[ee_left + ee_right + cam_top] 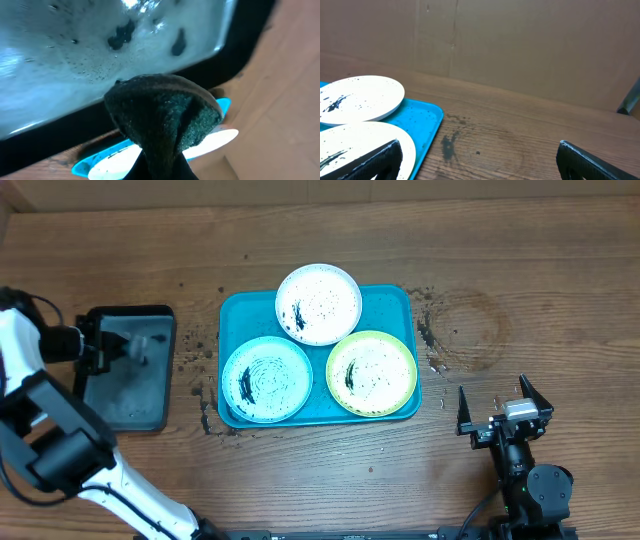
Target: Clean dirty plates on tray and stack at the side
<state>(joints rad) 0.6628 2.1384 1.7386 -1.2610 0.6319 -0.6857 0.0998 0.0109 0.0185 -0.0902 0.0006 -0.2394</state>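
3 plates (pixel 318 303), black-flecked, lie side by side on the turquoise tray (pixel 398 300). Left gripper (pixel 118 346) pinches a dark green sponge (pixel 165 120) over the black tray (pixel 130 395). Right gripper (pixel 495 402): fingers spread wide, empty, right of the turquoise tray.

Overhead: left claw (pixel 140 348), left of the tray (pixel 400 305), smeared; grip unreadable. Left wrist view: dark sponge (pixel 165 120) hides its fingers; black tray (pixel 60 127) blurred. Right wrist view: two plates (pixel 360 97) on the tray cut by frame edge.
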